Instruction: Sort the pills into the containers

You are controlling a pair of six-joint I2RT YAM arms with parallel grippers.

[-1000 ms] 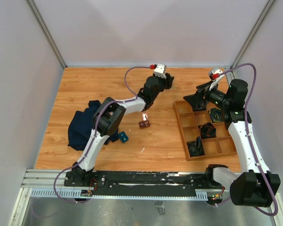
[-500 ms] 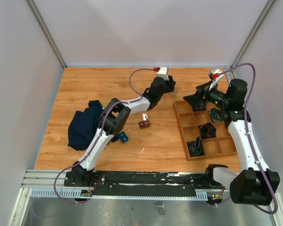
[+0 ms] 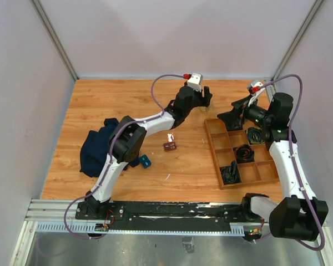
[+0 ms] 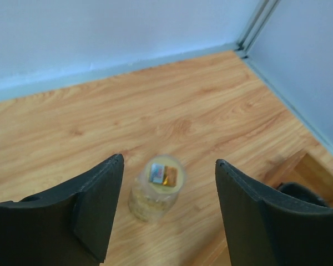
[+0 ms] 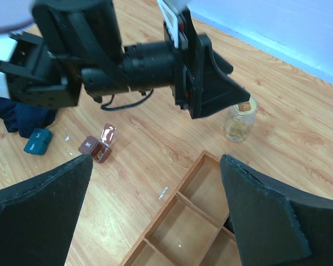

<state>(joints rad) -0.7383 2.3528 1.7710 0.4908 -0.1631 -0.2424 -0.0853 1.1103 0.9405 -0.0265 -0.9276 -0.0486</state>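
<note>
A small clear round bottle with yellowish pills inside stands upright on the wood at the back of the table, also visible in the right wrist view as the bottle. My left gripper is open just above and behind it, a finger on either side with a gap to each. In the top view the left gripper partly hides the bottle. The reddish-brown container lies mid-table with its lid flipped open; the same container shows in the right wrist view. My right gripper hangs wide open and empty over the tray's far left corner.
A wooden divided tray on the right holds dark items in some compartments; its near cells look bare, except the left one. A teal box and a dark blue cloth lie at the left. A small white bit lies on the wood.
The left wrist has moved to the right along the back of the table, toward the right gripper. The right arm has barely moved.
</note>
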